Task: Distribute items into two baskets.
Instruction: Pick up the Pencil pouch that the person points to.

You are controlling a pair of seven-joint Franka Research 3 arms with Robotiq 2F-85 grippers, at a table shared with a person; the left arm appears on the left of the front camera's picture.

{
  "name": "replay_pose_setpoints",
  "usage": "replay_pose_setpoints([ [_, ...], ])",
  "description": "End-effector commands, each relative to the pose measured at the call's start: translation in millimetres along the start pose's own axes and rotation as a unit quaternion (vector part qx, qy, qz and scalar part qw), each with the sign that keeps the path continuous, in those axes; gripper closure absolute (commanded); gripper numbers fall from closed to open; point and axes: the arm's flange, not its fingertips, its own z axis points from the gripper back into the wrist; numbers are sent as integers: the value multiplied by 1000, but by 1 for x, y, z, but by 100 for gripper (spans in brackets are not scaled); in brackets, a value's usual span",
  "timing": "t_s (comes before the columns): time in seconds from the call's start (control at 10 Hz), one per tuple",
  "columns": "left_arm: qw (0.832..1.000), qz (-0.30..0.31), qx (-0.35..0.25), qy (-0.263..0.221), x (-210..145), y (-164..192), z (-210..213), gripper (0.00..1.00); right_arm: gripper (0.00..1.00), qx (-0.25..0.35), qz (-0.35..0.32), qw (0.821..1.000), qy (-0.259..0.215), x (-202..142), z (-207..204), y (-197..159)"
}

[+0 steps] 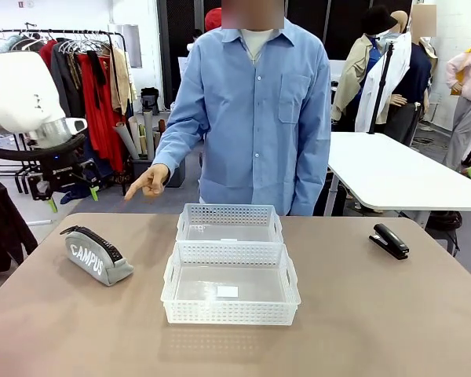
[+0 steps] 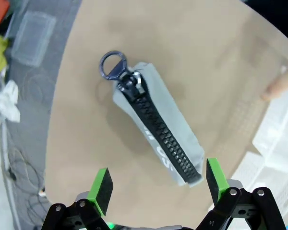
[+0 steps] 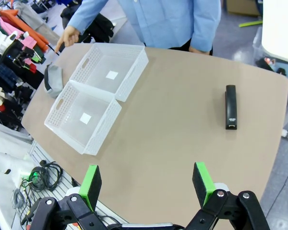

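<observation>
Two shallow white perforated plastic baskets stood touching, the farther basket (image 1: 229, 214) directly behind the nearer basket (image 1: 231, 312), both empty. A small black stapler (image 1: 389, 240) lay flat well to their right. A grey zipped fabric pouch (image 1: 96, 255), printed CAMPUS, lay to their left.

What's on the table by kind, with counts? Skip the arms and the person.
White baskets: 2 (far basket, near basket)
Black stapler: 1
Grey zip pouch: 1
Total: 4
</observation>
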Motion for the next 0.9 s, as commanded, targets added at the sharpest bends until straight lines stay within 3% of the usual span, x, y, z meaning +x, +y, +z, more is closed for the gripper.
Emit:
replay_pose_setpoints([
  [0.0,998,56,30,-3,3,-14,-8,0,0,7,4,1000,-7,1,0,0],
  [0.8,992,111,49,41,-2,-20,-81,0,0,7,4,1000,-7,1,0,0],
])
